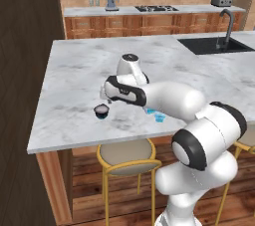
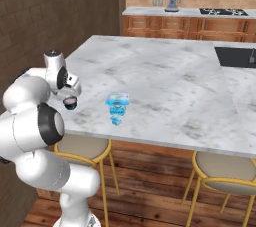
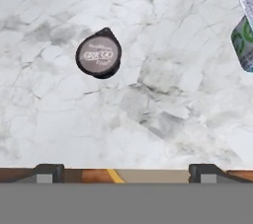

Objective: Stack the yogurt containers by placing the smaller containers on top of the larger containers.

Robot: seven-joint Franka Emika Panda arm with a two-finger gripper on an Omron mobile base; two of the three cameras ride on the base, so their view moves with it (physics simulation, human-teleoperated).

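Fingers [image 3: 126, 171] spread wide, empty | dark cup [image 3: 99, 53] round, pale foil lid | counter [image 3: 148, 99] veined grey marble

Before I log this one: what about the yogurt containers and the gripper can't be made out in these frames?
- Light-blue tub and tiny light-blue cup: left base view, the arm covers most of the tub; hand view, the right edge cuts them off.
- Dark cup: right base view, partly behind the hand; lid print blurred in the hand view.
- Gripper: hand view, just the fingertips, wide apart.

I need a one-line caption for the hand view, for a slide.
Open claw above the marble counter, with the dark yogurt cup ahead and a light-blue tub at the edge.
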